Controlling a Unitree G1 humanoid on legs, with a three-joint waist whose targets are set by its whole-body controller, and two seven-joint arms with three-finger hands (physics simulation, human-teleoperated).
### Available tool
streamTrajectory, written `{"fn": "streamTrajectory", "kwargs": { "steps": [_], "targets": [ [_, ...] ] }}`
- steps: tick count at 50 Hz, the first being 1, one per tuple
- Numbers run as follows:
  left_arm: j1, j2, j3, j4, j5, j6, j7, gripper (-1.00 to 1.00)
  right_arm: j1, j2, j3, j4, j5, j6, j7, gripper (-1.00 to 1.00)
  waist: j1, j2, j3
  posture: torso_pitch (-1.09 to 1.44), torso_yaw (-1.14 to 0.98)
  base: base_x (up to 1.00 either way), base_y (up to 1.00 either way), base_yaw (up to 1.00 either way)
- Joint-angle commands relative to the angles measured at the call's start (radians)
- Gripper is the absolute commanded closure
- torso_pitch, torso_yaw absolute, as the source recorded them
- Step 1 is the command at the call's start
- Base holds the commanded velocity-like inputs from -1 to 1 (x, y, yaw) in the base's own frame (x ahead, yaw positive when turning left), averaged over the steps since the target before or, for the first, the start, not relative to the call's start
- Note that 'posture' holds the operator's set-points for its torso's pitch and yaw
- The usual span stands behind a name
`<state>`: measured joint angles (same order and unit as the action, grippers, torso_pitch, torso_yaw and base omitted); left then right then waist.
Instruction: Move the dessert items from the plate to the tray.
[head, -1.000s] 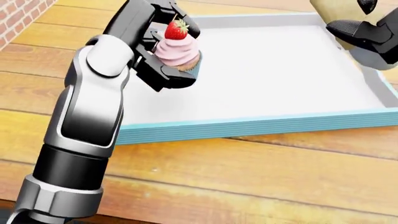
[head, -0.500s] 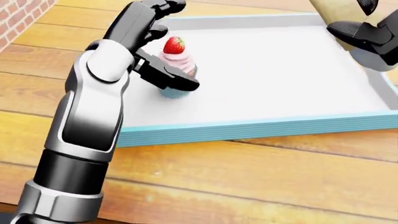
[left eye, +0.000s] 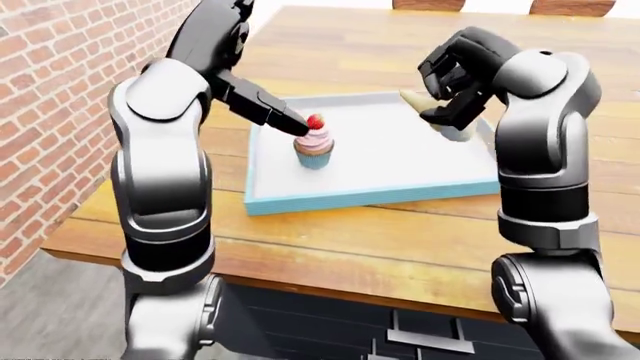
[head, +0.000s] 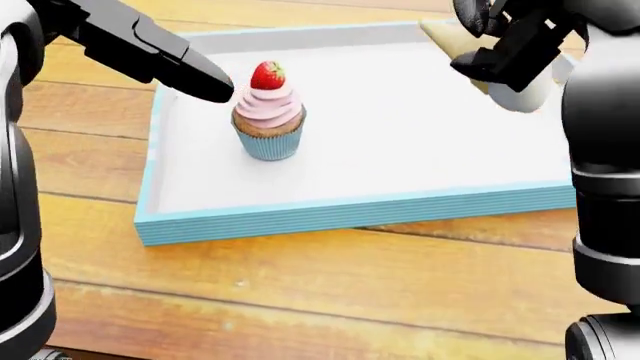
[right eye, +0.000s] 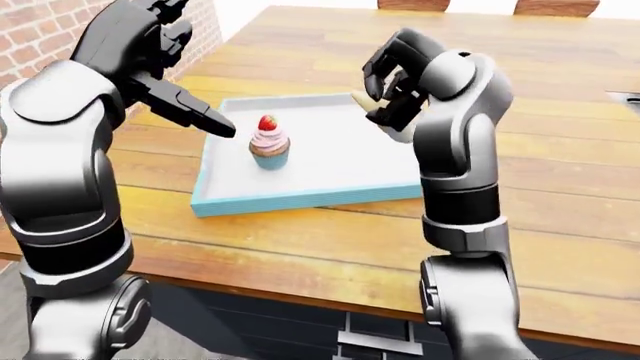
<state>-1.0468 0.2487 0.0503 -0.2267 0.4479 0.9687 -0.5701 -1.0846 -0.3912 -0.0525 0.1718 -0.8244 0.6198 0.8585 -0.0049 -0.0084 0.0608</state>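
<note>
On tray (head: 350, 206), cupcake (head: 267, 120) upright

cupcake (left eye: 313, 145): we see it upright in tray (left eye: 420, 161)
left hand (left eye: 262, 109): fingers spread, just beside strawberry
right hand (left eye: 455, 82): closed around cone (left eye: 425, 105)

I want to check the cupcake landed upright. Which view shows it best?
The head view: the cupcake is largest there, upright on the tray, clear of the left hand. Both eye views show it smaller, also upright.
</note>
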Motion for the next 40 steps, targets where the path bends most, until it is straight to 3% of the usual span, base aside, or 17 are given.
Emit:
{"fn": "streamTrajectory", "kwargs": {
  "steps": [1,8,18,19,30,32,40],
  "targets": [
    [-0.037,0.014,0.009,-0.036,-0.006,-0.007,0.001,-1.00,-0.037,0.001,-0.012,0.005,-0.024,-0.046,-0.047,1.00,-0.001,0.000,-0.034,0.00,0.00,0.00,0.00,0.00],
    [-0.035,0.026,0.010,-0.049,-0.025,0.004,0.004,-1.00,-0.060,0.033,-0.009,0.163,-0.027,-0.114,-0.140,1.00,0.001,0.001,-0.035,0.00,0.00,0.00,0.00,0.00],
    [-0.017,0.015,-0.007,-0.067,-0.026,0.006,0.011,-1.00,-0.021,0.047,0.001,0.213,-0.051,-0.161,-0.175,1.00,0.004,-0.001,-0.036,0.00,0.00,0.00,0.00,0.00],
    [-0.014,0.013,-0.007,-0.067,-0.026,0.004,0.011,-1.00,-0.015,0.048,0.001,0.215,-0.052,-0.165,-0.176,0.88,0.004,-0.002,-0.036,0.00,0.00,0.00,0.00,0.00],
    [-0.005,0.004,-0.011,-0.064,-0.016,-0.008,0.010,-1.00,0.005,0.050,-0.002,0.252,-0.044,-0.203,-0.213,0.33,0.005,-0.003,-0.037,0.00,0.00,0.00,0.00,0.00],
    [0.001,0.001,-0.011,-0.064,-0.014,-0.014,0.011,-1.00,0.010,0.048,-0.003,0.257,-0.044,-0.211,-0.219,0.11,0.004,-0.004,-0.037,0.00,0.00,0.00,0.00,0.00],
    [0.001,-0.003,-0.011,-0.061,-0.010,-0.020,0.009,-1.00,0.018,0.036,-0.008,0.243,-0.047,-0.220,-0.213,-0.07,0.005,-0.006,-0.039,0.00,0.00,0.00,0.00,0.00]
  ]
}}
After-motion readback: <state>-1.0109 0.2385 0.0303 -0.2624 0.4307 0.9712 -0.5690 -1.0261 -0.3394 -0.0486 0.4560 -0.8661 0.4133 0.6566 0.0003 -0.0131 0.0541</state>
